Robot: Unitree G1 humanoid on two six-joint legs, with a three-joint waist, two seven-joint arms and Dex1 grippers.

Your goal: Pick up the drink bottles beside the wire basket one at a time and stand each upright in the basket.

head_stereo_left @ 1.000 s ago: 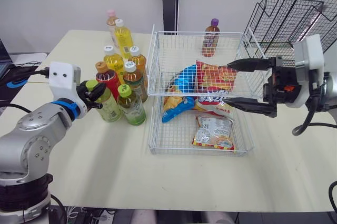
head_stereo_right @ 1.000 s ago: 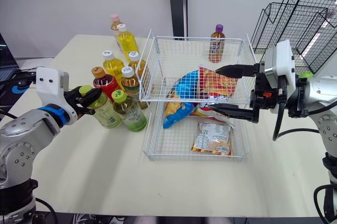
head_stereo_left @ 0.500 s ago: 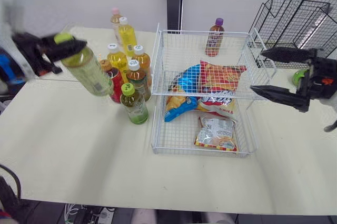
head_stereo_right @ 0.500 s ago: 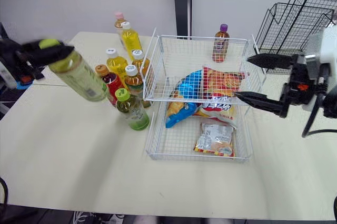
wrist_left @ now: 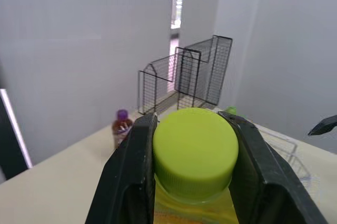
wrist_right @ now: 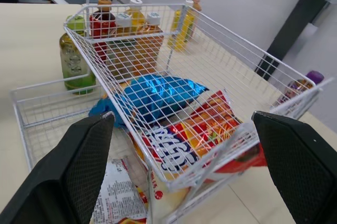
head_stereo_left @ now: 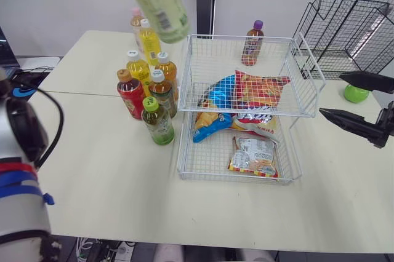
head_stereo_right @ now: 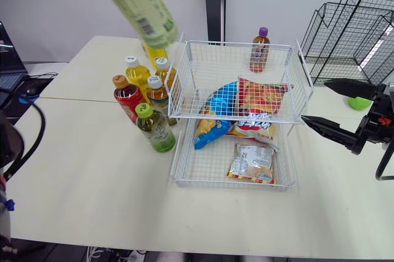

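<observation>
The left hand [wrist_left: 189,124] is squeezing the green cap [wrist_left: 195,153] of a green tea bottle [head_stereo_left: 156,0]. The bottle is hanging high over the tabletop [head_stereo_left: 104,176], tilting, above the other bottles [head_stereo_left: 148,83] near the left edge of the wire basket [head_stereo_left: 246,38]. It is looking full, so probably heavy, and its plastic is smooth. Held only by the cap, it could swing or slip, so the neck is the safest spot. The right hand [head_stereo_left: 331,95] is waiting wide open by the basket's right side, holding nothing. Snack bags [head_stereo_left: 246,99] are filling the lower basket's middle, so the best room is looking to be in the empty upper one. The bottle's bottom is going to need to clear the rim.
</observation>
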